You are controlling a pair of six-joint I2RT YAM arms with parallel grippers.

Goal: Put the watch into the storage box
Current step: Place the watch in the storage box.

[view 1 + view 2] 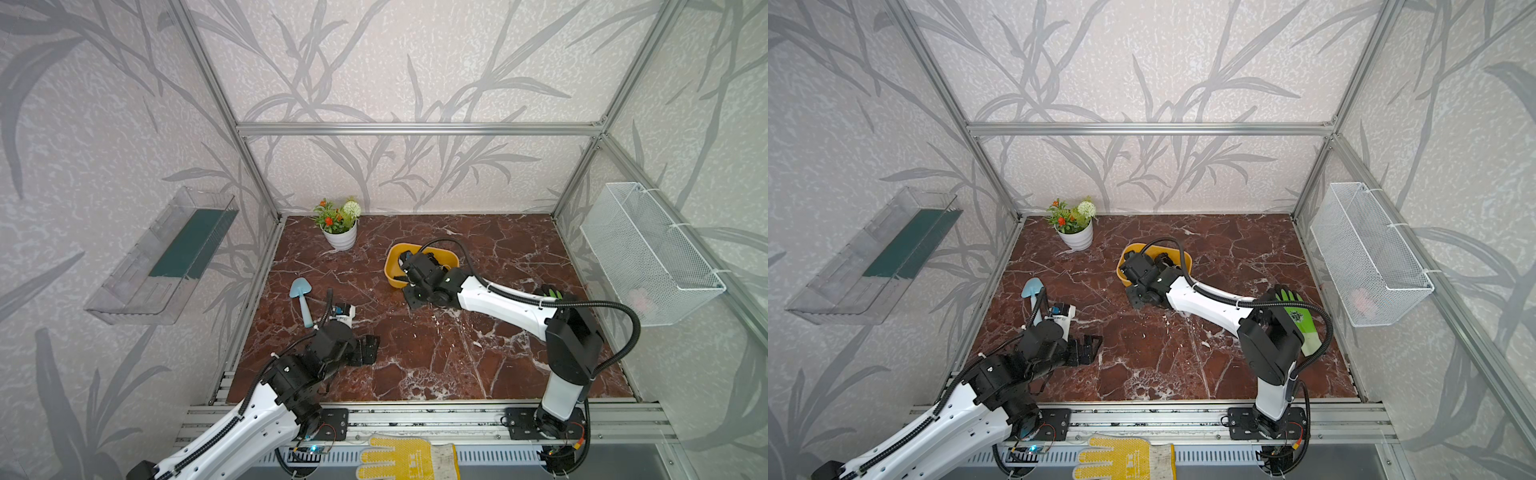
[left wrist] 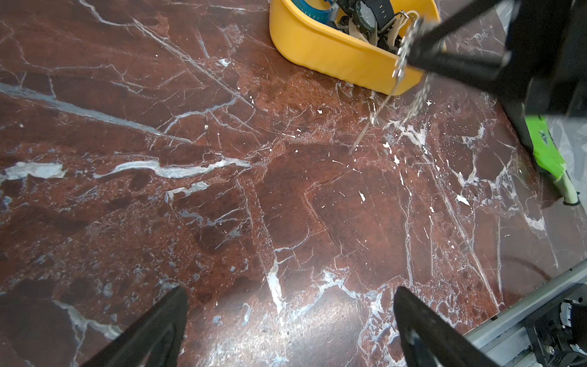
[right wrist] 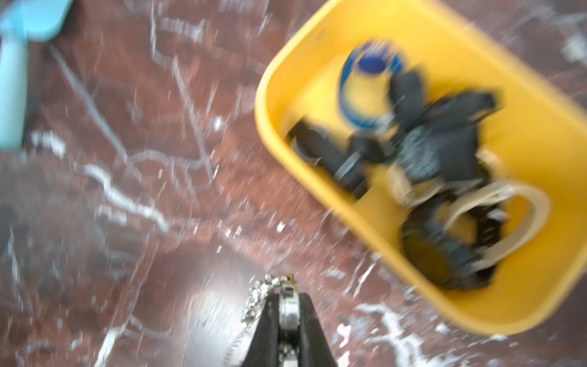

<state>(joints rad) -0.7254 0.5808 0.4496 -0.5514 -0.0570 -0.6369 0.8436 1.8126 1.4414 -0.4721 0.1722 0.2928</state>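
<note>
Our left tool [image 2: 290, 295] stands wide and empty over the veined red marble counter [image 2: 222, 190]. Our right tool [image 3: 287, 297] is pinched on the silver metal-link watch [image 3: 258, 297], its band dangling, just outside the smooth round-cornered yellow plastic storage box [image 3: 301, 79], which holds dark strapped watches [image 3: 438, 149].

left arm [image 1: 249, 419]: comes in from the near left corner, forearm low, wrist turned toward the middle of the workspace.
left gripper [image 2: 290, 290]: jaws spread wide, nothing between them, held low.
right arm [image 1: 498, 301]: upper link stands up from its base, elbow bent, white forearm stretched forward and to the left.
right gripper [image 3: 287, 297]: points downward, fingers [image 3: 270, 317] pinched together on a metal watch [image 3: 287, 306]; chain strap hangs loose beside them. Right wrist view blurred.
</note>
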